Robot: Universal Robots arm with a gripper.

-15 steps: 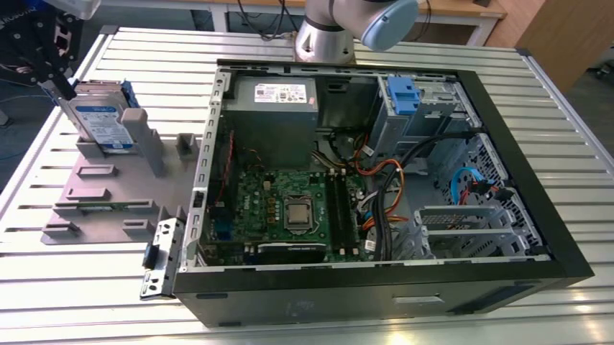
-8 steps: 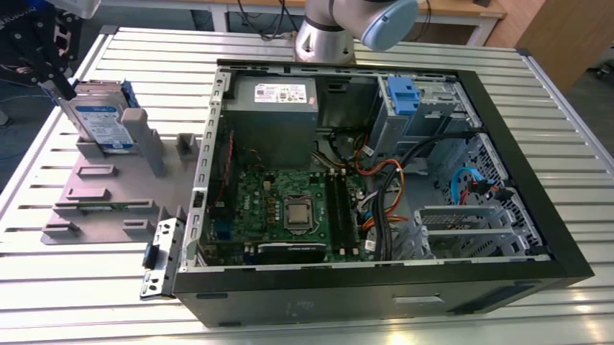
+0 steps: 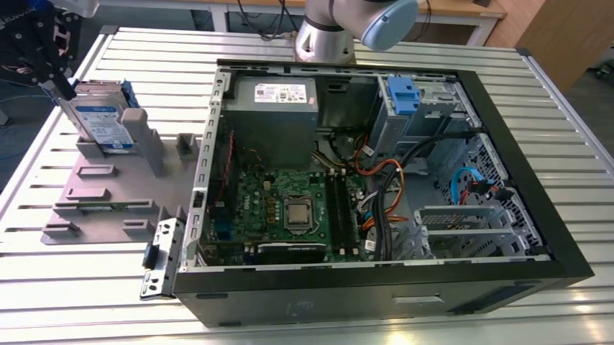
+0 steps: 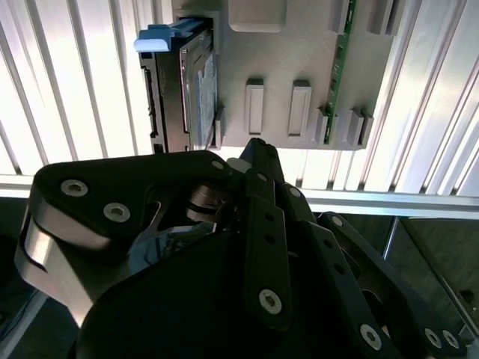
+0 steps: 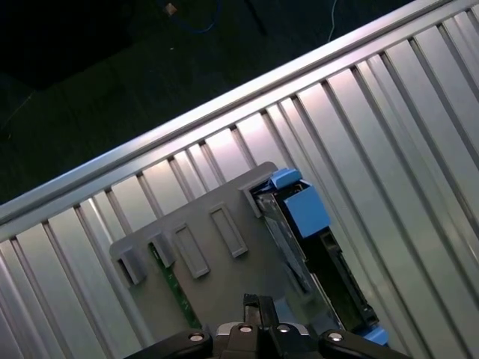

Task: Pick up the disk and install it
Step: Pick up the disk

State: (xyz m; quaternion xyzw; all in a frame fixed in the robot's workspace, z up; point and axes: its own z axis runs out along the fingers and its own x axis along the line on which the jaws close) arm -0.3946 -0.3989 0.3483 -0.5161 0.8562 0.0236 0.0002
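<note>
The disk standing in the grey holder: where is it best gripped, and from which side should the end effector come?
Probably the upper part of the disk, squeezed across its two broad faces, coming from above. It stands on edge in the grey holder, whose blocks cover its lower edge, so the top stands free. The faces are flat and parallel.

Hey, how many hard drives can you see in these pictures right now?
1. The disk stands on edge in the grey fixture plate at the exterior view's left, beside the open computer case. More could be hidden in the case's drive bays.
</note>
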